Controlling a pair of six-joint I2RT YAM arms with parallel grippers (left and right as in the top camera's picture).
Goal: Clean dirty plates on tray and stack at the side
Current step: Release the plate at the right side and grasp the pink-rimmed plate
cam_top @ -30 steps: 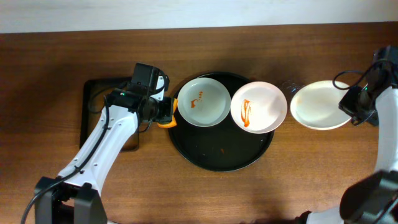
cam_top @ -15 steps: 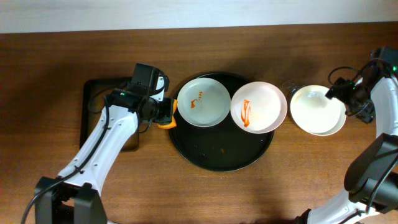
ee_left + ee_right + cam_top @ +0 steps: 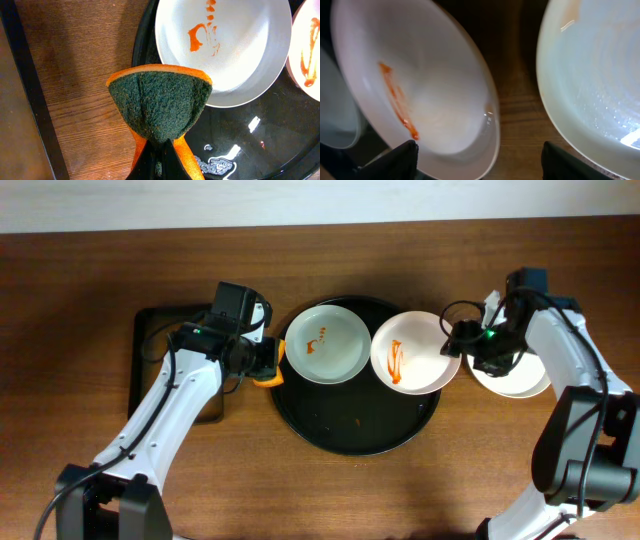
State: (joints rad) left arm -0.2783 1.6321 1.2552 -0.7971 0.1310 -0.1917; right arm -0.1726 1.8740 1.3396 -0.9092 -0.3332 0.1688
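Note:
A round black tray [image 3: 360,435] holds a pale plate [image 3: 326,343] with orange smears and a white plate [image 3: 415,352] streaked with red sauce. My left gripper [image 3: 262,364] hovers at the tray's left rim, shut on a green and orange sponge [image 3: 160,105], just short of the smeared plate [image 3: 235,45]. My right gripper [image 3: 470,345] is open above the right rim of the sauce plate [image 3: 430,90], one finger [image 3: 402,160] over the plate and the other at the clean plate's rim. A clean white plate [image 3: 595,75] lies on the table to the right of the tray.
A black-rimmed rectangular tray with a brown inside lies under the left arm. Bare wood shows between the sauce plate and the clean plate [image 3: 520,378]. The table's far edge runs along the top.
The right gripper let go of the clean plate, leaving it on the table at the right, opened, and swung left to the sauce plate's rim. The left arm has not moved.

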